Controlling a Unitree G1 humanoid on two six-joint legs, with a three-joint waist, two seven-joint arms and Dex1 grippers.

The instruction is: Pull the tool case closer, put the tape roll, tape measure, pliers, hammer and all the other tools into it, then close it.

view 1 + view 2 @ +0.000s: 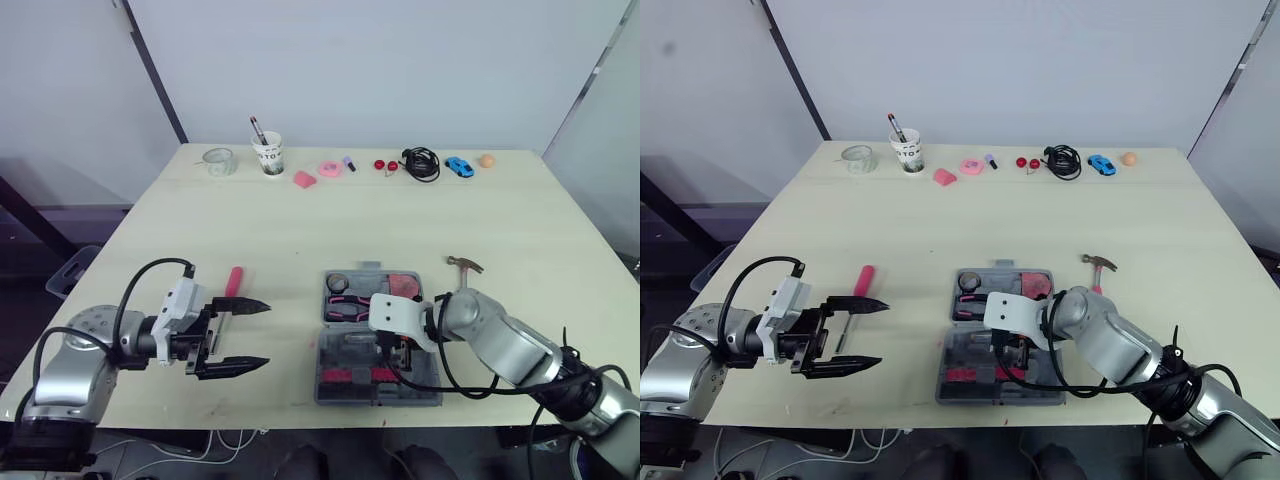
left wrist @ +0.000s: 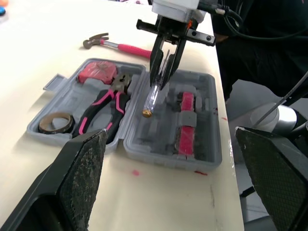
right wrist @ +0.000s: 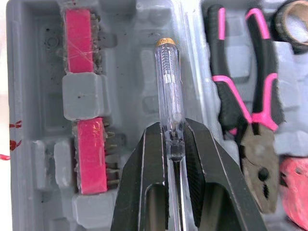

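Observation:
The grey tool case (image 1: 335, 383) lies open near the table's front edge. Its far half holds the tape roll (image 1: 338, 283), the pink-handled pliers (image 1: 347, 306) and the red tape measure (image 1: 405, 285). My right gripper (image 3: 172, 132) hangs over the near half, shut on a clear tester screwdriver (image 3: 168, 82) that points along the tray beside pink bit holders (image 3: 79, 36). The hammer (image 1: 465, 265) lies on the table just right of the case. A pink-handled screwdriver (image 1: 233, 282) lies left of it. My left gripper (image 1: 262, 335) stands open and holds nothing, just near that screwdriver.
Along the table's far edge stand a glass jar (image 1: 219, 160), a paper cup with a pen (image 1: 267, 154), small pink items (image 1: 305, 179), a black cable (image 1: 421, 162), a blue toy car (image 1: 459, 166) and an orange ball (image 1: 486, 160).

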